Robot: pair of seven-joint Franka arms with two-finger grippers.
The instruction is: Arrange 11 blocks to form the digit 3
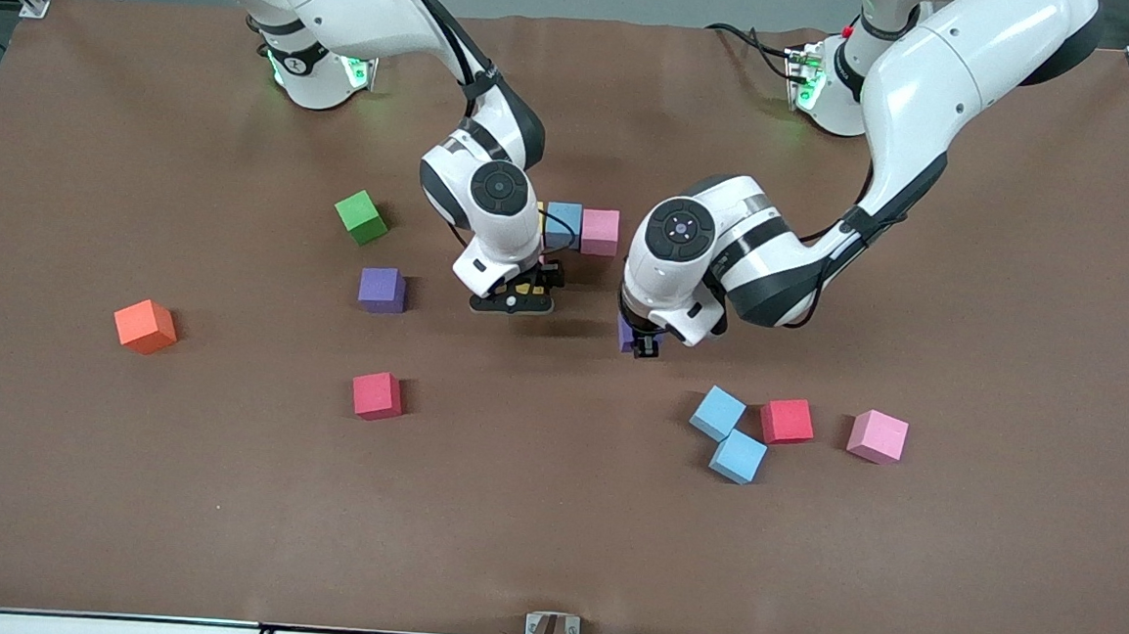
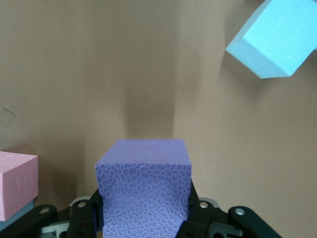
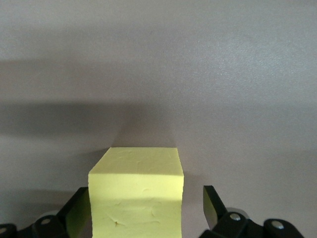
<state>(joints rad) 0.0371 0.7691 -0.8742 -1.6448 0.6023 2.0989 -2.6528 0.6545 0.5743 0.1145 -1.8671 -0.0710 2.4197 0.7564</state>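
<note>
A short row of blocks lies mid-table: a light blue block touching a pink block, with a yellow edge showing past the right arm. My right gripper stands open around a yellow block; both fingers are apart from it. My left gripper is shut on a purple block, well above bare table beside the row.
Loose blocks: purple and red toward the right arm's end; two light blue, red and pink toward the left arm's end. A green cube and an orange cube lie apart.
</note>
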